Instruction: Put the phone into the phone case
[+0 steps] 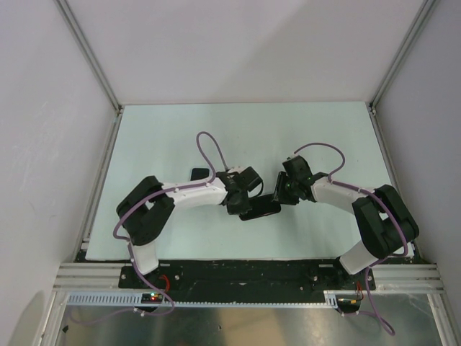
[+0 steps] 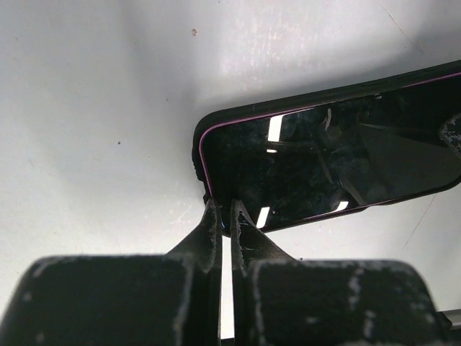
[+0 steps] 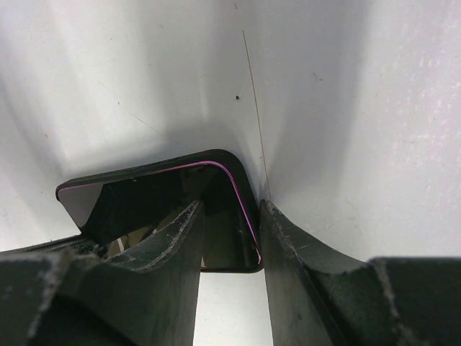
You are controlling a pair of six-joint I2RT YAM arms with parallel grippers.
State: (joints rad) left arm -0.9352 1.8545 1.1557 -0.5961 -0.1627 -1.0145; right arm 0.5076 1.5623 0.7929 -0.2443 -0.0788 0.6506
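Observation:
The phone (image 1: pixel 261 209) is a dark slab between both grippers at the table's middle front. In the left wrist view its glossy screen (image 2: pixel 324 166) has a thin purple edge line inside the black phone case rim (image 2: pixel 310 101). My left gripper (image 2: pixel 225 209) is pinched almost closed on the case's near long edge by a corner; it also shows in the top view (image 1: pixel 243 202). My right gripper (image 3: pixel 229 205) straddles the other end: one finger over the screen (image 3: pixel 144 194), the other against the case's outer corner (image 3: pixel 235 169), jaws apart. It shows in the top view (image 1: pixel 279 193).
The pale table surface (image 1: pixel 310 137) is bounded by white walls on three sides. A small black object (image 1: pixel 200 174) lies just behind the left arm's forearm. Purple cables loop above both wrists. A black mounting rail (image 1: pixel 238 272) runs along the near edge.

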